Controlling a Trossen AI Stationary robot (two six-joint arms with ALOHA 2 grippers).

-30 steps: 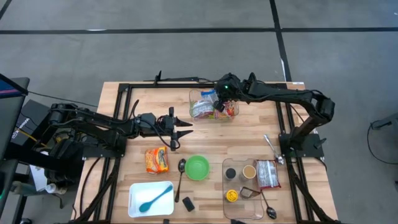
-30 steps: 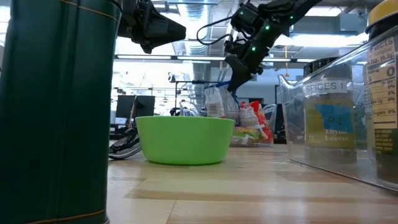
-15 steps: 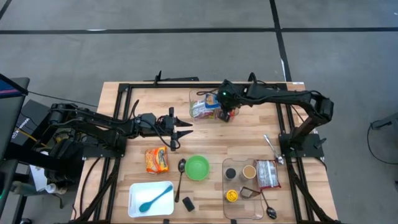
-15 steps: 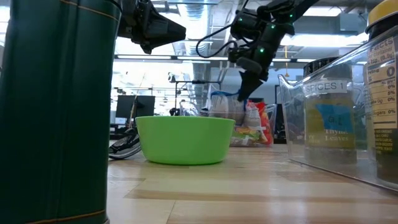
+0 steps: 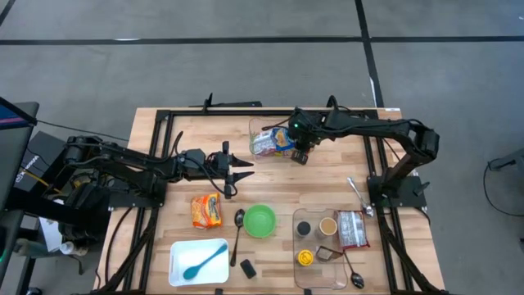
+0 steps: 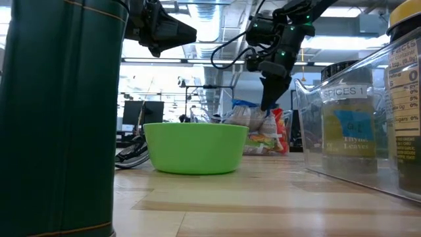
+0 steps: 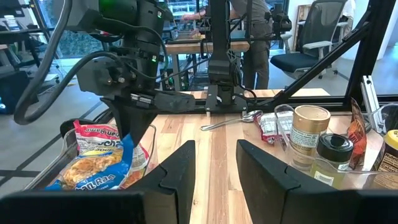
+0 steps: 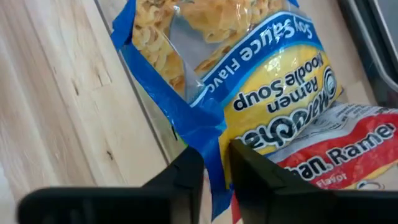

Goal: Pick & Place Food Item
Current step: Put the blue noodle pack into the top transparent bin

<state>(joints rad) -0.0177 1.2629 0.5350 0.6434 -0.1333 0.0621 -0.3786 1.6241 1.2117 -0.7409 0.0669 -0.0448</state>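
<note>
A clear bin (image 5: 255,131) at the table's far middle holds ramen packets: a blue-and-yellow one (image 8: 273,81) lies on top of a red one (image 8: 336,149). My right gripper (image 5: 300,154) points steeply down into the bin's right part. Its fingers stand a little apart over the blue packet's edge (image 8: 205,134), so it is open. My left gripper (image 5: 246,169) hovers open and level, left of the bin and well above the table, holding nothing. An orange packet (image 5: 206,211) lies flat on the table near the green bowl (image 5: 259,220). My right gripper comes at the blue packet from above, slanting down. The packet's blue edge (image 8: 211,155) shows in the narrow gap between the fingers. I cannot tell whether the fingertips touch it.
Near the front stand a white tray (image 5: 176,274) with a teal spoon and a clear spice bin (image 5: 296,270) with jars. Three spoons (image 5: 238,221) (image 5: 356,197), a red packet (image 5: 353,229) and a small black block (image 5: 247,268) lie on the wood.
My right gripper has tipped more steeply downward and swung toward the table's near edge and lower, from above the bin's middle to its right part. The blue-and-yellow packet has shifted and lies lower in the bin.
</note>
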